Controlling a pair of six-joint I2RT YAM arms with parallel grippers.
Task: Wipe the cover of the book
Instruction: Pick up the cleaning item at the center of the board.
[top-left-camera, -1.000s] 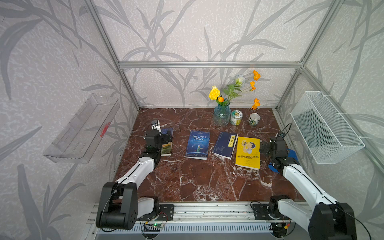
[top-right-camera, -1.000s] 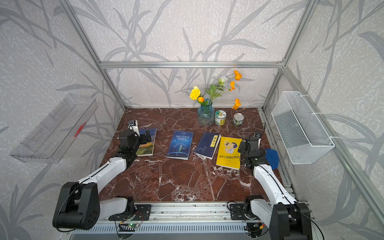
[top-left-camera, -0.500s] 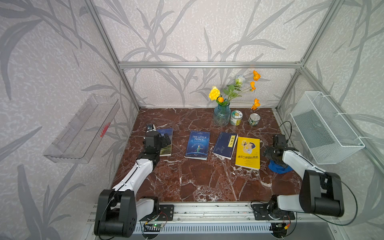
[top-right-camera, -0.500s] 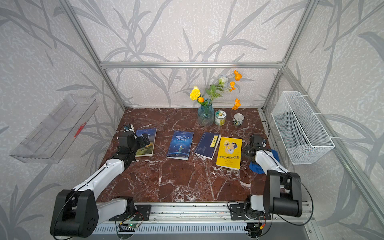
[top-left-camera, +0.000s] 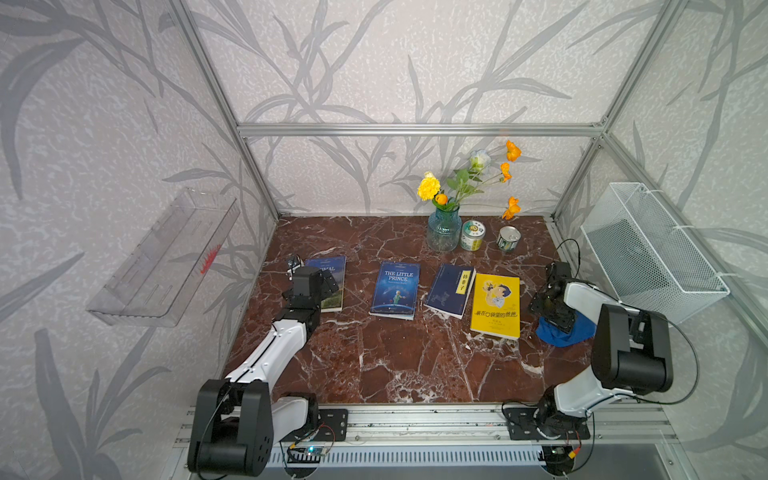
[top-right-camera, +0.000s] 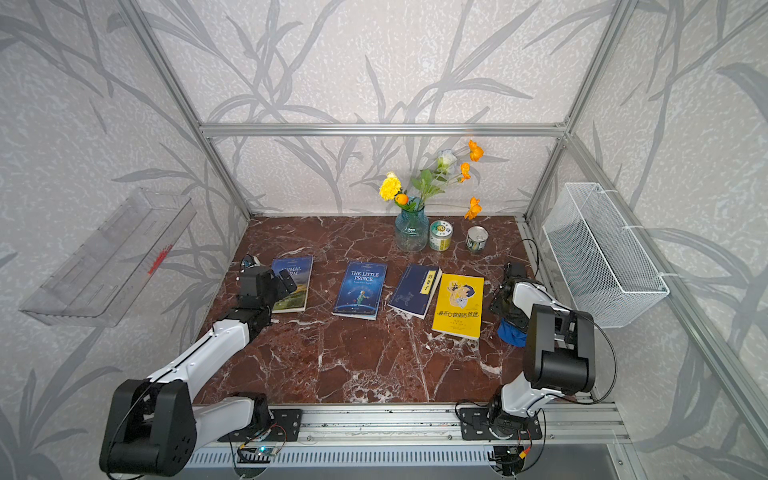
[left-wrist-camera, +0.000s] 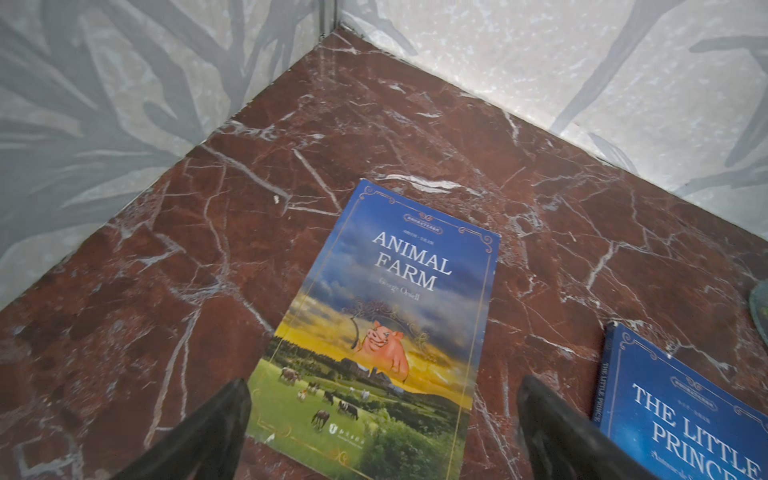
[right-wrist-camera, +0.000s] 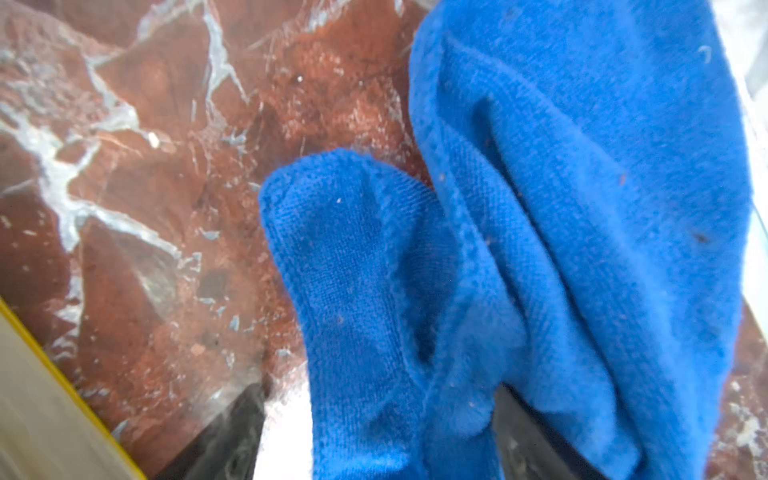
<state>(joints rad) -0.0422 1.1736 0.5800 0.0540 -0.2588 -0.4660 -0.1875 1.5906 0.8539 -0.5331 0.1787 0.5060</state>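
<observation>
Right wrist view is showing the right gripper straddling the blue cloth beside the yellow book, grip unclear, while the left gripper is hovering wide open over the Animal Farm book, presumably to steady it.

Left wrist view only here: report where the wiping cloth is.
Observer: The blue cloth lies outside the left wrist view.
Operator: Give me the right gripper.
Observer: The right gripper is down on the cloth, jaws straddling a fold, not clamped.
Operator: Count the books.
Observer: Four in a row; a dark blue book lies between The Little Prince and the yellow one.
</observation>
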